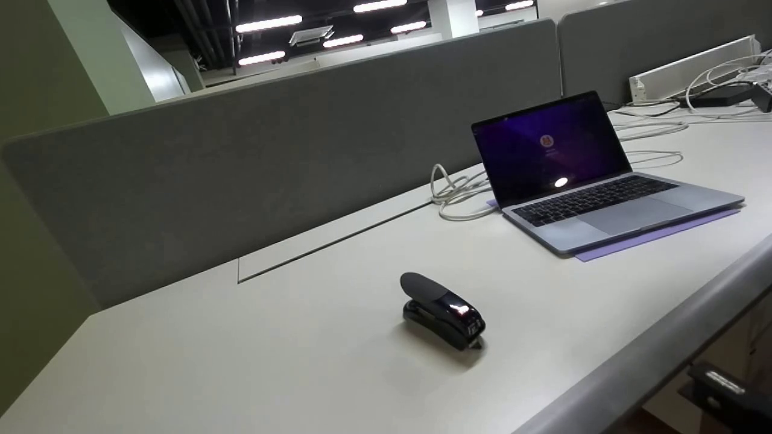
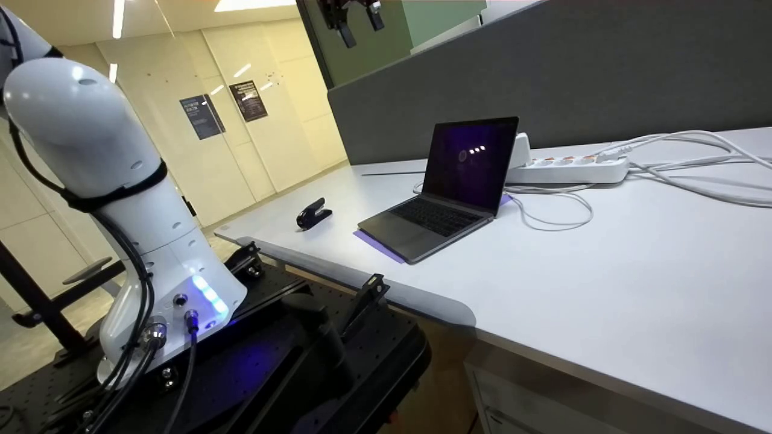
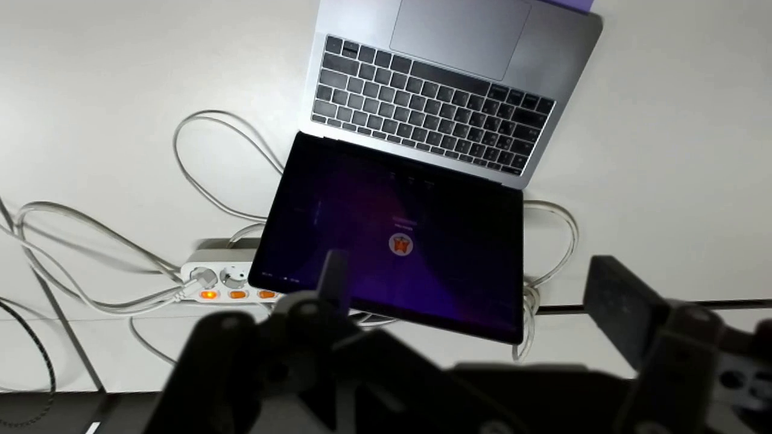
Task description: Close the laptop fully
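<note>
The silver-grey laptop stands open on the desk on a purple sheet, its dark purple screen raised. It shows in both exterior views point(image 1: 633, 211) point(image 2: 467, 163) and in the wrist view point(image 3: 422, 211), screen lit and keyboard uncovered. My gripper point(image 2: 360, 27) is high at the top edge of an exterior view, well above the desk and apart from the laptop. In the wrist view the gripper point(image 3: 473, 271) is wide open with nothing between its fingers. The left finger overlaps the screen in that view and the right finger lies beyond the screen's side edge.
A black stapler-like object point(image 1: 443, 310) lies on the desk point(image 1: 271, 349) beside the laptop. A white power strip point(image 2: 567, 172) and loose cables point(image 3: 211, 163) lie behind and beside the screen. A grey divider point(image 1: 301, 163) runs along the desk's back.
</note>
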Tool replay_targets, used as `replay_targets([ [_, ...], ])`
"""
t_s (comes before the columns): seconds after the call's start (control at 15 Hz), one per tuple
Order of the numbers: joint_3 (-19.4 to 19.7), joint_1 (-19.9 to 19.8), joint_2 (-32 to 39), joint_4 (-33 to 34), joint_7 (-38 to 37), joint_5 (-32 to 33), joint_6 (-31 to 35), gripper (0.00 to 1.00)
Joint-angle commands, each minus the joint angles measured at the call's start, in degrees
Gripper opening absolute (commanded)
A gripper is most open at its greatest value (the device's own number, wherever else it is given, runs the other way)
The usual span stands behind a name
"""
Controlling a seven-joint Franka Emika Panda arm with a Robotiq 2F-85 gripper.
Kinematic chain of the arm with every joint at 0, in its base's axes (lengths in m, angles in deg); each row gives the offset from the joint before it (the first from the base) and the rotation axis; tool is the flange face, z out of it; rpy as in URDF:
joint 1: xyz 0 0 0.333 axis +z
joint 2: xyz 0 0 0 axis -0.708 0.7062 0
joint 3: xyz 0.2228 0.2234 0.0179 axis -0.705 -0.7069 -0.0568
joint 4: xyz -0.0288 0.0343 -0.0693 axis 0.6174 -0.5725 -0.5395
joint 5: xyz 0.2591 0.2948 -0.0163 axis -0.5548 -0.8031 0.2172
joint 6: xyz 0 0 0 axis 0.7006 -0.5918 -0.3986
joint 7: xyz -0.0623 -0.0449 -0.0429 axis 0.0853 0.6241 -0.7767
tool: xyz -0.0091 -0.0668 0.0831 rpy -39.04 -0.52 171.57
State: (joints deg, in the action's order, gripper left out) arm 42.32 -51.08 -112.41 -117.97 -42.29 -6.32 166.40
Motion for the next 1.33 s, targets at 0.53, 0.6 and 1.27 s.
replay_targets([
  [0.53, 4.98, 2.12, 14.79, 13.54, 24.96, -23.29, -3.99, 1.00],
  [0.6, 5.27, 1.75, 16.03, 15.27, 26.52, -24.16, -6.36, 1.00],
  [1.27, 5.76, -2.25, 25.55, 21.01, 20.76, -25.94, 1.37, 1.00],
])
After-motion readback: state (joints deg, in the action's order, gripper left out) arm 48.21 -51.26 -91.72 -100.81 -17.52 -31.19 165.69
